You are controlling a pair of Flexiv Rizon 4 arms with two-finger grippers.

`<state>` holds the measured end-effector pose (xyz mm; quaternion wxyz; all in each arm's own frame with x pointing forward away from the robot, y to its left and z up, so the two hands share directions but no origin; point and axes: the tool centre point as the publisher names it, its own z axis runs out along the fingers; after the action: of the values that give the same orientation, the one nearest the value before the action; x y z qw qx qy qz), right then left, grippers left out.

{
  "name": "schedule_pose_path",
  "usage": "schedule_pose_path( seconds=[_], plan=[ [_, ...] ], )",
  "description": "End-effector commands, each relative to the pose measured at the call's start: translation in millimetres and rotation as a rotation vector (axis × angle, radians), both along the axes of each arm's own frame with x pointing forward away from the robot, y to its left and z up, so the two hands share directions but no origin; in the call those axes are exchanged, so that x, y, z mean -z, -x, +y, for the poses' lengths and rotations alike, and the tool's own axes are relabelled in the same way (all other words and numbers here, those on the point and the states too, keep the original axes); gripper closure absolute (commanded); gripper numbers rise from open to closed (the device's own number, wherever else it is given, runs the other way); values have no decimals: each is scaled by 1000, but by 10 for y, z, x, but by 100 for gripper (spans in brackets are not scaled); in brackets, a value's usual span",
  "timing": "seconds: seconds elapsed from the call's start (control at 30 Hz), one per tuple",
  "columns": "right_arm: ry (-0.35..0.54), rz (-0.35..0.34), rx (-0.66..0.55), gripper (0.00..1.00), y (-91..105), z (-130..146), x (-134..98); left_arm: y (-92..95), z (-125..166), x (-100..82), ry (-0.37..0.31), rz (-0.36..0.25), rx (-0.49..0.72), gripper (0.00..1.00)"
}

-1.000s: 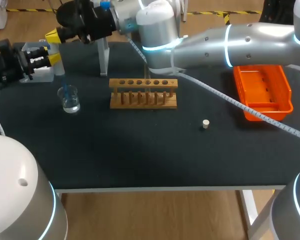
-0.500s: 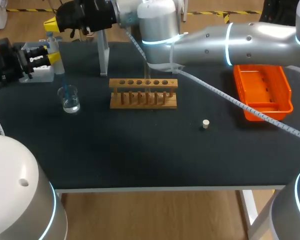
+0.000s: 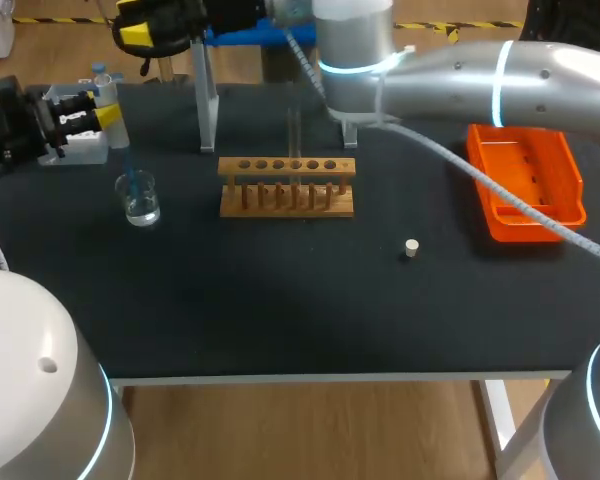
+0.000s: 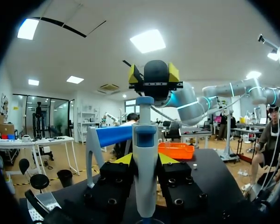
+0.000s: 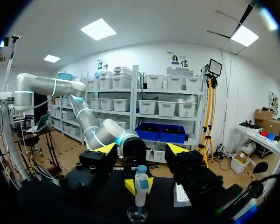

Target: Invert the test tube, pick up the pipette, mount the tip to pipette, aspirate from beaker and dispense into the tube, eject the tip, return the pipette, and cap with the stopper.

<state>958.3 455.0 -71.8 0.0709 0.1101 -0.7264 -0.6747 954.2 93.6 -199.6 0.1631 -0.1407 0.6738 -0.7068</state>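
Left claw (image 4: pixel 144 161) is clamping the pipette (image 3: pixel 113 122), tip (image 3: pixel 131 183) sitting in the beaker (image 3: pixel 140 203) at the rack's (image 3: pixel 287 187) nine o'clock; sideways drift would risk toppling that beaker.

The beaker (image 3: pixel 140 200) stands near the counter's (image 3: pixel 280 300) left edge, under the pipette (image 3: pixel 113 125) held in the left pincer (image 3: pixel 108 118). The test tube rack (image 3: pixel 287 186) sits mid-counter, the pipette stand (image 3: pixel 208 100) behind it. The stopper (image 3: pixel 411 248) lies before the rack's right end; the tray (image 3: pixel 525 183) is by the right edge.

Head view high behind table (image 3: pixel 280 300); wrist views low, face to face across the pipette (image 4: pixel 145 154).
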Motion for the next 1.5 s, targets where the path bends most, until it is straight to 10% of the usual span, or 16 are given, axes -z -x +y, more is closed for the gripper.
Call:
schedule_pose_path(
  seconds=[0.03,0.87,1.5],
  plan=[
    [35,-21,41,0,139,-567,-158,-3,9,-1,1,0,3,100],
    [176,-28,78,0,461,-2290,310,-3,9,-1,1,0,3,100],
    [206,-125,46,0,241,-2540,1136,-3,9,-1,1,0,3,100]
  ],
)
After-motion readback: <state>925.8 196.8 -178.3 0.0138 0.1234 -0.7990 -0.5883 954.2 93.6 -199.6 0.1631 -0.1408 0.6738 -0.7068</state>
